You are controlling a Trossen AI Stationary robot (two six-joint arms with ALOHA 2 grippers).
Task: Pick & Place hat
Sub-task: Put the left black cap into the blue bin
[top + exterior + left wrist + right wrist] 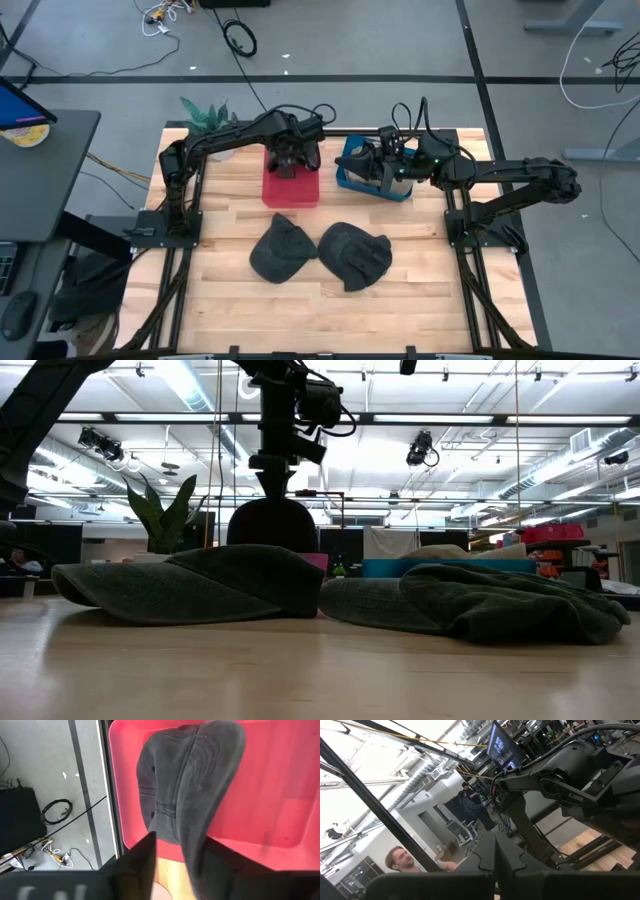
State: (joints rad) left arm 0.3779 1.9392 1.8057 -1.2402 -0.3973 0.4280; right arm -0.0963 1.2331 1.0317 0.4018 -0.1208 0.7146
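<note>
Near side of the counter (230, 310): two dark hats lie flat, touching at mid-counter, the left hat (280, 250) and the right hat (355, 255). The low view shows both at counter height, left hat (195, 585) with brim toward the left edge, right hat (500, 603) crumpled; it cannot show the bins' interiors.

Farther back, toward the far edge: a red bin (291, 185) left of centre and a blue bin (370, 175) just right of it, set apart by a small gap. The high view shows the left pincer (289, 160) over the red bin. The left wrist view shows what it carries: a third dark hat (187, 790) hangs from the left pincer (175, 862), its fingers (142, 865) closed narrow on the fabric, the hat's crown dangling above the red bin's floor (280, 785). In the low view this held hat (272, 525) appears as a dark dome under the arm, behind the left hat.

Right pincer (385, 165) sits over the blue bin; it is shut. Blue bin contents hidden by the arm.

Right wrist view looks into the room: a person (402, 860) shows beyond the counter.
</note>
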